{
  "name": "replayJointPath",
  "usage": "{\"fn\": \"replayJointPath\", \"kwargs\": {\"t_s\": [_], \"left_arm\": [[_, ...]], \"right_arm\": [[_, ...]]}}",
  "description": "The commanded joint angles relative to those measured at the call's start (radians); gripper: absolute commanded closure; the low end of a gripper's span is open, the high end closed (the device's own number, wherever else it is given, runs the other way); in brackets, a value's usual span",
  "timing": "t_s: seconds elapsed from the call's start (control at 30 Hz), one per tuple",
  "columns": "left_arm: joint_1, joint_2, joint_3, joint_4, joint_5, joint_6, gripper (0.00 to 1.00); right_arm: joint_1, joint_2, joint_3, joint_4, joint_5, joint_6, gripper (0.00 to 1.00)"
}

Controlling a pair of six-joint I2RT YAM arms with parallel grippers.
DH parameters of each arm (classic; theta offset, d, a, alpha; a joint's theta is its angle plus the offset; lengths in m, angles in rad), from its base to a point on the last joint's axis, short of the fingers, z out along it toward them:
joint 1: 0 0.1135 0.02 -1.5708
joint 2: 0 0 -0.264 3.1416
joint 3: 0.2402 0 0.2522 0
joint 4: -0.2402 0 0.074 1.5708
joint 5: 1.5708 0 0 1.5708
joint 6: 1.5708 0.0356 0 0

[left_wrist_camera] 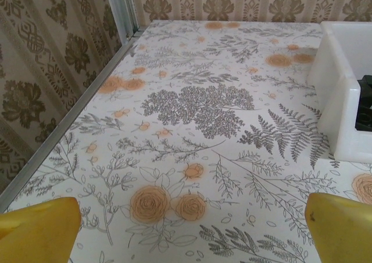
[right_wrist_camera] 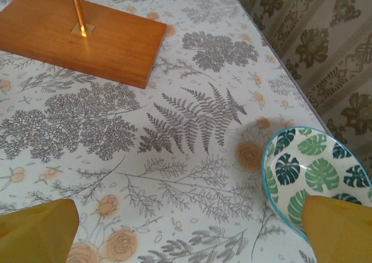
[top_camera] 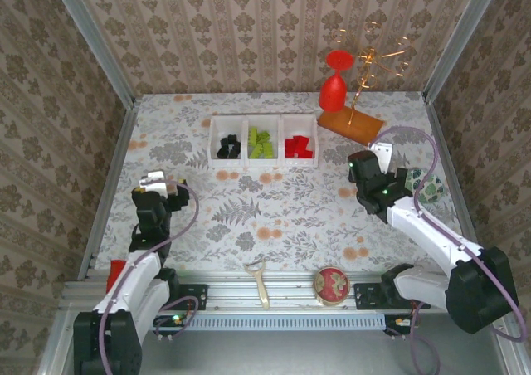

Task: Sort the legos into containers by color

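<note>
The left pincer (left_wrist_camera: 186, 234) is spread wide open with nothing between its yellow fingers, above bare desk (left_wrist_camera: 192, 100) near the left edge. A red thing (top_camera: 116, 271) beside the left arm at the near-left corner is too hidden to be named.

The three joined white bins (top_camera: 263, 164) are set in a row toward the far edge, about midway along it. Black bricks (top_camera: 228, 148) are lodged in the left bin, green bricks (top_camera: 263, 143) in the middle one and red bricks (top_camera: 299, 148) in the right one. Every brick that can be made out is thus kept with its own colour, so the sorting is judged finished or all but finished. Only a check for strays would seem to be left.

At the near edge a pale slim tool (top_camera: 259, 282) and a round red tin (top_camera: 331, 284) are laid, well apart from the bins. Toward the far-right corner a red goblet (top_camera: 334, 80) and a wooden board (top_camera: 350, 124) carrying a brass wire stand are placed just right of the bins.

The right pincer (right_wrist_camera: 189, 240) is likewise opened wide and empty, near the right edge, with a leaf-patterned bowl (right_wrist_camera: 317, 176) just beside its right finger. Neither arm is judged to be blocked.
</note>
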Motion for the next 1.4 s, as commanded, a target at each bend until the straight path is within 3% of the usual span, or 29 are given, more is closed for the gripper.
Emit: {"fn": "replayJointPath", "kwargs": {"t_s": [0.0, 0.43, 0.73, 0.83, 1.07, 1.27, 1.37], "left_arm": [[0.026, 0.061, -0.018, 0.158, 0.044, 0.044, 0.00], [0.070, 0.423, 0.005, 0.544, 0.180, 0.068, 0.00], [0.109, 0.734, 0.022, 0.880, 0.260, 0.052, 0.00], [0.141, 0.800, 0.058, 0.878, 0.327, 0.029, 0.00], [0.142, 0.775, 0.175, 0.627, 0.475, 0.086, 0.00], [0.115, 0.770, 0.195, 0.582, 0.460, 0.118, 0.00], [0.114, 0.771, 0.195, 0.581, 0.459, 0.119, 0.00]], "right_arm": [[-0.022, -0.039, -0.067, 0.223, 0.025, -0.102, 0.00], [-0.131, -0.026, -0.181, 0.455, -0.128, -0.165, 0.00], [-0.220, 0.055, -0.243, 0.714, -0.288, -0.221, 0.00], [-0.239, 0.099, -0.275, 0.841, -0.356, -0.267, 0.00], [-0.303, 0.224, -0.310, 1.019, -0.528, -0.302, 0.00], [-0.341, 0.389, -0.333, 1.194, -0.675, -0.313, 0.00], [-0.352, 0.385, -0.289, 1.095, -0.749, -0.325, 0.00]]}}
